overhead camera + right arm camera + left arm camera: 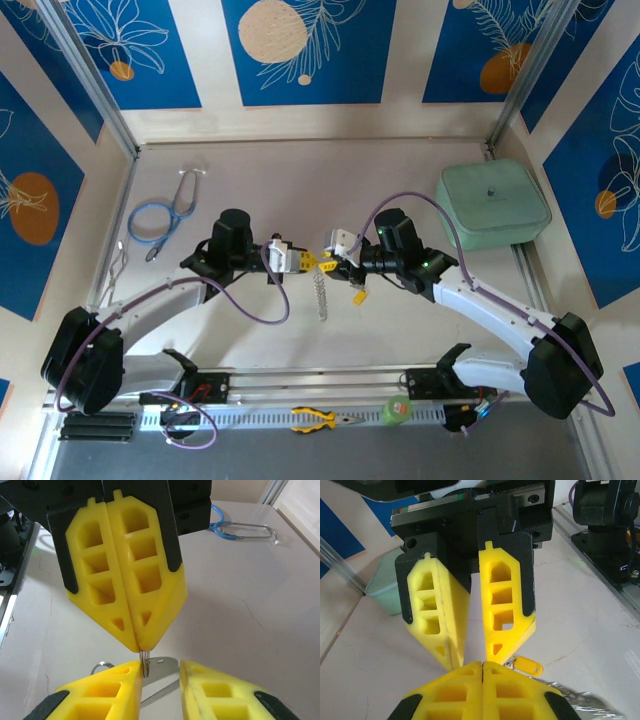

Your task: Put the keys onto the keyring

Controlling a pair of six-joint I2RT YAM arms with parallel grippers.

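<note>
**Ring pinched, blade at the gap: handover not yet finished**

Far to the left of the keyring (pixel 321 292), the stethoscope (pixel 158 218) lies on the bench (pixel 400 335), out of your way. Just left of the keyring, your left end effector (pixel 139 645) has its fingers pressed together, pinching one little wire ring of the strap. That grip steadies the ring and presents it edge-on to the other arm, while the rest of the strap trails away from the pinch.

Just right of the keyring, your right end effector (pixel 160 672) faces it tip to tip, fingers partly spread. A silver blade (pixel 167 664), likely a key's, sits in the gap, but you cannot tell whether it is clamped. The yellow key (pixel 526 665) tag lies on the bench, below your right end effector, and whether it is already threaded is unclear.

In my judgement, your next move calls for closing the right fingers on the ring, then opening the left ones. A slip there would drop the ring.
</note>
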